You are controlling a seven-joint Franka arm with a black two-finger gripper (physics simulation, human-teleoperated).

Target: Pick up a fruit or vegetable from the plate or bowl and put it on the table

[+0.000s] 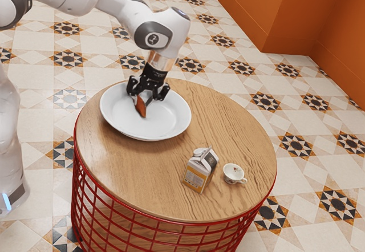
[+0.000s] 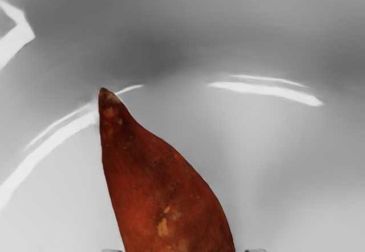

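Observation:
My gripper point(image 1: 143, 102) points down into the white plate point(image 1: 121, 115), with its fingers apart. A reddish-brown sweet potato point(image 1: 141, 108) lies in the plate beneath the hand, its upper part near the fingers. In the wrist view the sweet potato point(image 2: 165, 189) tapers to a narrow tip over the pale plate point(image 2: 279, 166). Small bits of the gripper point(image 2: 183, 250) appear on either side of its wide end, a narrow gap showing on the right one's side.
On the round wooden table point(image 1: 228, 115) stand a small carton point(image 1: 199, 171) and a white cup point(image 1: 233, 174), both toward the exterior view's lower right from the plate. A red wire frame point(image 1: 120, 220) supports the tabletop.

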